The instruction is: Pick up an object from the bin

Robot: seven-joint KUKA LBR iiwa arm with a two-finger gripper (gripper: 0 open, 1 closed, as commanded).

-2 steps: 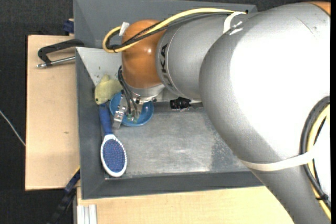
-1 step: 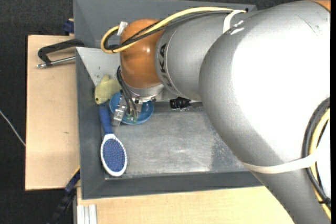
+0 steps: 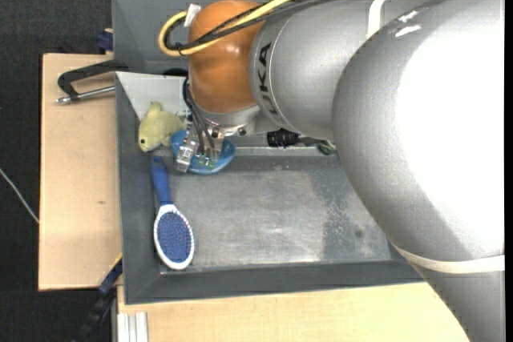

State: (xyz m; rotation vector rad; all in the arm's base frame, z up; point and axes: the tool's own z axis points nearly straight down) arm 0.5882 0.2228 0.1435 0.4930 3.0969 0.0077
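Observation:
My gripper (image 3: 198,152) hangs at the bin's upper left, its metal fingers pointing down onto a flat light-blue round thing (image 3: 221,155) that lies under them. The fingers stand close together over that blue thing, and I cannot tell whether they grip it. Just left of the gripper lies a pale yellow soft toy (image 3: 157,126) against the left wall. Below it a blue-handled brush with a white oval head (image 3: 171,227) lies along the left wall, handle toward the gripper.
The orange wrist cover with a yellow cable and the wide grey arm hang above the bin's upper and right parts. Bare grey floor stretches across the bin's middle and lower right.

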